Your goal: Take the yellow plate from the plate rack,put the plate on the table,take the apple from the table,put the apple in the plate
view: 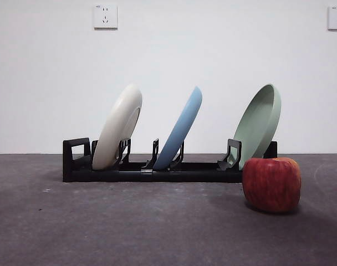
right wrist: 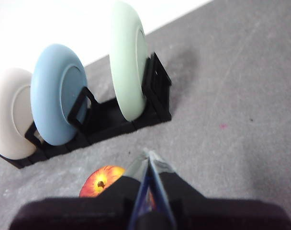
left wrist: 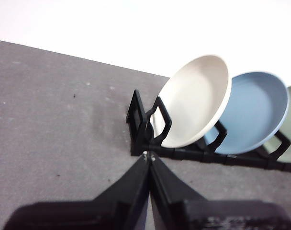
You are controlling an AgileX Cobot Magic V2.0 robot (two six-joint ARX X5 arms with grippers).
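The yellow plate (view: 117, 128) (left wrist: 195, 106) (right wrist: 9, 115) is cream-coloured and leans in the left slot of the black plate rack (view: 152, 170) (left wrist: 150, 143) (right wrist: 112, 124). The red apple (view: 271, 183) (right wrist: 100, 180) sits on the table (view: 129, 227) in front of the rack's right end. In the left wrist view my left gripper (left wrist: 149, 157) is shut and empty, a short way off the rack's looped end. My right gripper (right wrist: 148, 155) is shut and empty too, held above the table beside the apple. Neither gripper shows in the front view.
A light blue plate (view: 180, 128) (left wrist: 255, 110) (right wrist: 57, 93) leans in the rack's middle slot. At the right end leans a sage green plate (view: 260, 123) (right wrist: 128, 57). A white wall with two sockets (view: 105, 16) stands behind the table.
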